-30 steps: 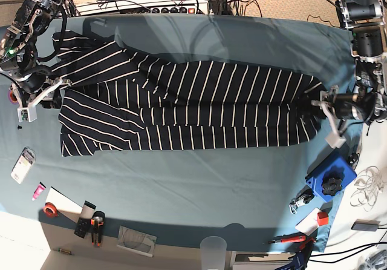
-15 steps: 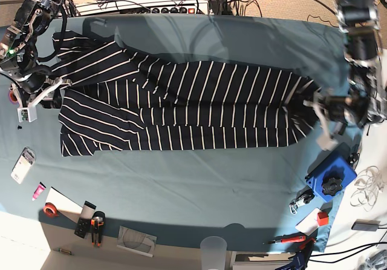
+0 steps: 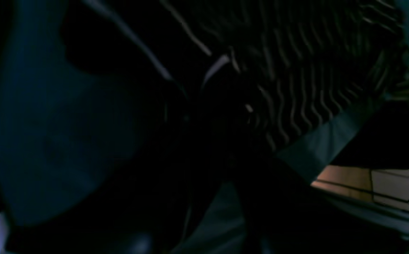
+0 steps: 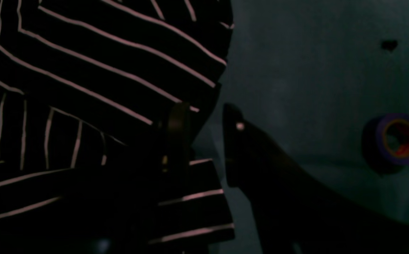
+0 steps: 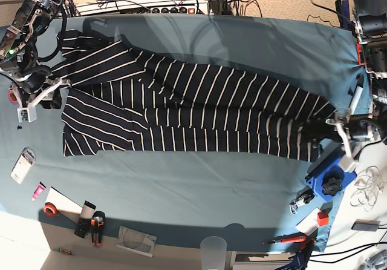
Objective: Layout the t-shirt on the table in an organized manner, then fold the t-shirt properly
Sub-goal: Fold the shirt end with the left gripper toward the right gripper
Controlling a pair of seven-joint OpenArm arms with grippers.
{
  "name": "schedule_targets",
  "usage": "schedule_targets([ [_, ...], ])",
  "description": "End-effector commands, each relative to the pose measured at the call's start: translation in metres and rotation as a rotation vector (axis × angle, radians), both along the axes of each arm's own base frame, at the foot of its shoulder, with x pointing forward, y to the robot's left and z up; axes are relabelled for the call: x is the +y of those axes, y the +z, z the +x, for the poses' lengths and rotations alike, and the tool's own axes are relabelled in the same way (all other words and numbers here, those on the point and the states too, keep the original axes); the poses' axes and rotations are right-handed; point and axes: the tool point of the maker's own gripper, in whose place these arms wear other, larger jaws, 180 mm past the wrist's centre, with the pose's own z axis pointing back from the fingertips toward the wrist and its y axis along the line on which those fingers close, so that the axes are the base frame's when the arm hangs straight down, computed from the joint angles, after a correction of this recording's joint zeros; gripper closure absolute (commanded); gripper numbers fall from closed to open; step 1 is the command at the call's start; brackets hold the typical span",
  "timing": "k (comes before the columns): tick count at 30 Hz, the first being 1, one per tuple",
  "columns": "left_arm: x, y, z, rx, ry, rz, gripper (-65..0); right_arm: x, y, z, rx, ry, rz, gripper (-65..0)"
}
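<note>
Two robot arms are seen over a teal worktop [image 5: 199,185] from above. Along the near edge, small clutter is laid out: a clear cup [image 5: 213,247], a blue block with a black knob [image 5: 331,182] near the near right corner, and a red tape roll [image 5: 51,209] toward the near left corner.

Beyond these, the t-shirt [image 5: 193,109] is stretched in a long band across the middle of the worktop, from the left edge to the right edge. It is dark with thin white stripes, doubled lengthwise into overlapping layers, with a sleeve angled toward the far left corner.

Compared with a second ago, the right end of the shirt has been drawn outward and nearer the near right corner, so the band now slants and looks tauter. This is judged to be a lift of the shirt's end, part of folding the shirt; folding is not yet finished.

The left tool [image 5: 346,138] sits at the shirt's right end; it is clamped on fabric. The right tool [image 4: 204,141] is seen with its fingers parted at the shirt's left edge, one finger over fabric.
</note>
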Motion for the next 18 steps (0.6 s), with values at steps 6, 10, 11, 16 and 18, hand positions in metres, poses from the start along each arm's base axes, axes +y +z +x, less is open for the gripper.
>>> schedule_targets([
  [6,-0.042,0.021,-0.004,-0.147,-0.112,0.078,0.0,-0.004,0.016,0.008,-0.054,0.004,-0.017,-16.4],
  [10,-0.08,0.027,-0.011,-0.238,-0.145,0.13,0.0,-0.004,0.016,0.008,-0.054,0.004,-0.017,-16.4],
  [11,-0.089,0.029,-0.011,-0.259,-0.138,0.126,0.0,-0.004,0.016,0.008,-0.054,0.004,-0.017,-16.4],
  [16,-0.13,0.03,-0.005,-0.277,-0.096,0.054,0.0,-0.004,0.016,0.008,-0.054,0.004,-0.017,-16.4],
  [18,-0.146,0.03,-0.005,-0.277,-0.099,0.018,0.0,-0.003,0.015,0.008,-0.058,0.004,-0.011,-16.4],
])
